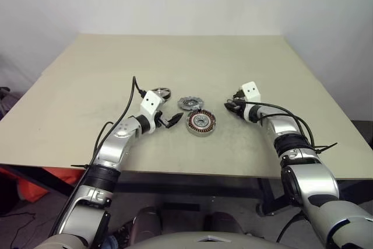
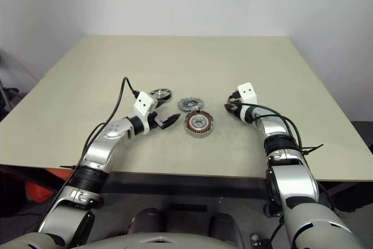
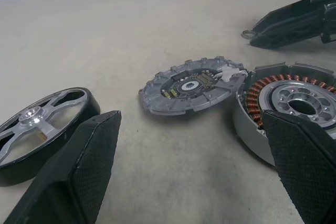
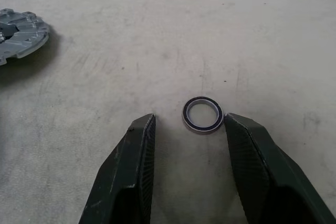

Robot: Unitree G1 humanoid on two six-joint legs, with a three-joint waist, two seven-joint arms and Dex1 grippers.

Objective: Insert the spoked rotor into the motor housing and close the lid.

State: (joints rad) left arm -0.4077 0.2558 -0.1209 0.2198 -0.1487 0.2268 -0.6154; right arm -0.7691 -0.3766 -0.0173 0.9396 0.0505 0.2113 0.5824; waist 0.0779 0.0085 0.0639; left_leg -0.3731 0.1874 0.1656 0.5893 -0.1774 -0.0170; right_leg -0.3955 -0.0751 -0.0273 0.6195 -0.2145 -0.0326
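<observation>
A wide beige desk (image 1: 175,68) carries all the parts, grouped near its front middle. The largest part is the motor housing (image 1: 201,122), a round shell with copper windings around a silver hub, lying flat between the two arms. Just behind it, nearly touching its rim, lies the lid (image 1: 189,103), a grey toothed disc with a dark circuit face turned up. To the left of the lid, a little apart, rests the spoked rotor (image 1: 161,93), a black ring with silver spokes, flat on the desk and outside the housing.

The left pincer (image 1: 169,122) sits low beside the housing's left edge, its black fingers (image 3: 89,166) spread wide with nothing between them; one finger is near the rotor, the other near the housing.

The right pincer (image 4: 187,129) is down at the desk to the right of the housing, its fingers parted on either side of a small bearing ring (image 4: 202,114) that lies flat on the desk; one finger stands just beside the ring.
</observation>
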